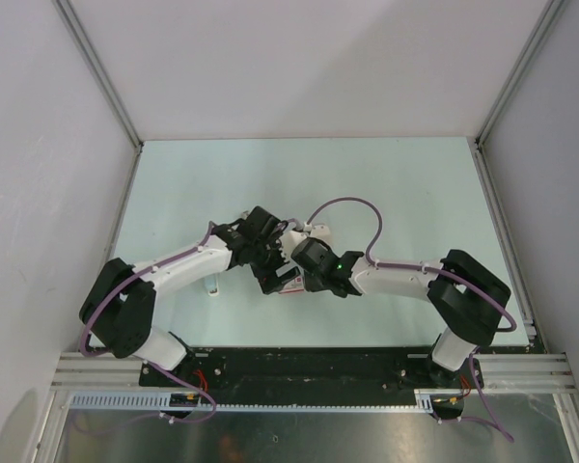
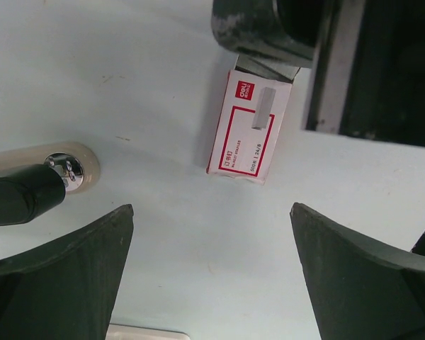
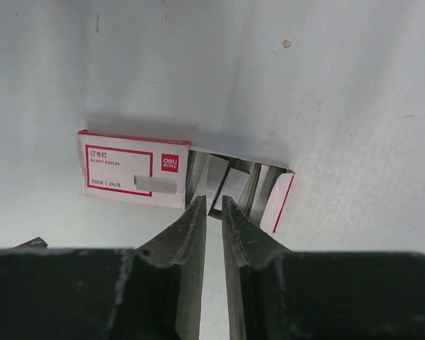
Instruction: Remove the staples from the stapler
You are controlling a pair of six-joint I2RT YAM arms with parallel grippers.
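Staple box (image 3: 131, 170): flat on the worktop (image 1: 386, 183), midway between the left and right edges and nearer the near edge; white with a red border, printed face up.
Tray (image 3: 269, 191): standing partway out of one end of the box, leaving the contents reachable from above.
Staples (image 3: 230, 185): grey strips lying in the open tray; none seen loose on the worktop.
Stapler: not made out for certain; possibly the pale rounded end (image 2: 69, 166) with a chrome rivet, lying near the box on its left-edge side.
Right fingers (image 3: 191, 234): almost together with only a narrow slit between, tips down at the mouth of the tray, angled in as if for pinching a strip; unable to tell whether one is caught.
Left fingers (image 2: 64, 276): spread wide, holding nothing, hanging over bare worktop just past the closed end of the box; probably kept there to steady the box or receive something.
Step in hand: judged to be fine work at the tray with a single strip.
Risk: light box, likely to slide or tip under a push from the tips.
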